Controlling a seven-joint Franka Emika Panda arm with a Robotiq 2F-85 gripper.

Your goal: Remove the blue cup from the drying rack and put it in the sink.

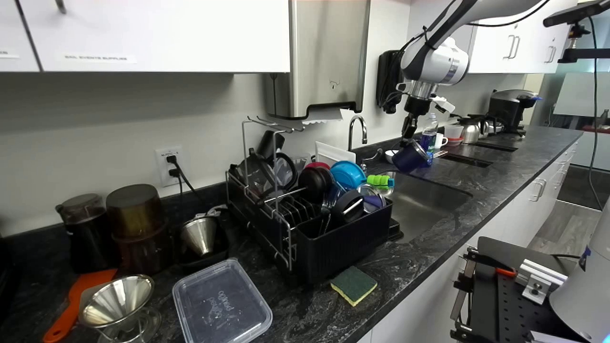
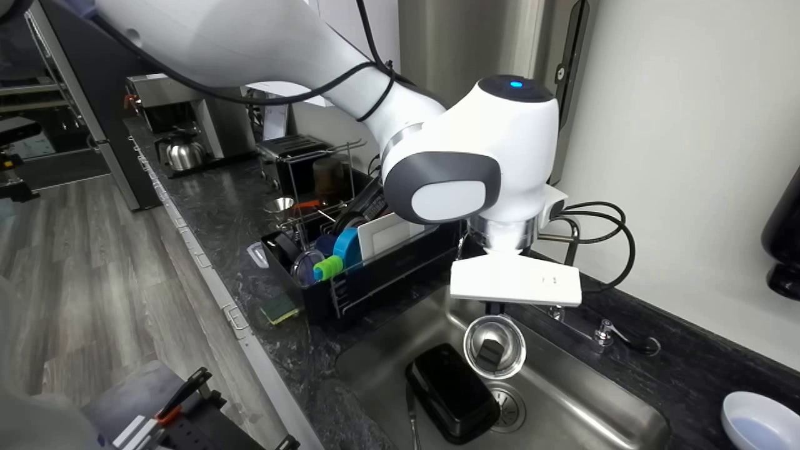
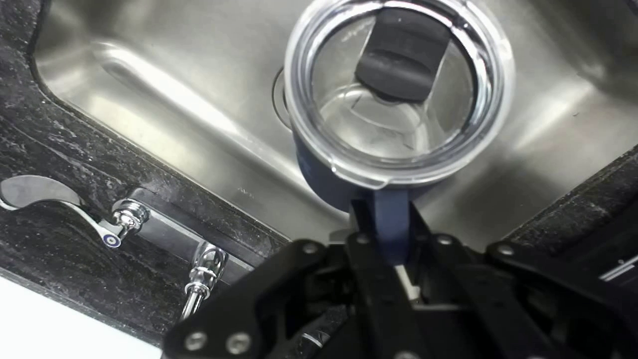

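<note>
The blue cup (image 1: pixel 409 158), navy with a clear lid, hangs tilted above the sink (image 1: pixel 419 202) in both exterior views. From above, its lid (image 2: pixel 494 347) appears over the basin (image 2: pixel 581 409) close to the drain. My gripper (image 3: pixel 391 222) is shut on the cup's handle, one black finger on each side of it in the wrist view. The cup body (image 3: pixel 324 174) is beyond the fingertips, over bare metal. Away from the cup stands the drying rack (image 1: pixel 340 252), loaded with dishes. In an exterior view the white wrist camera mount mostly hides my fingers.
A black container (image 2: pixel 451 392) lies in the sink, a utensil (image 2: pixel 413 412) beside it. The faucet (image 1: pixel 355 126) and a lever handle (image 3: pixel 45 192) line the wall side. Close to the cup stand a blue bottle (image 1: pixel 428 140) and a white bowl (image 2: pixel 759 420).
</note>
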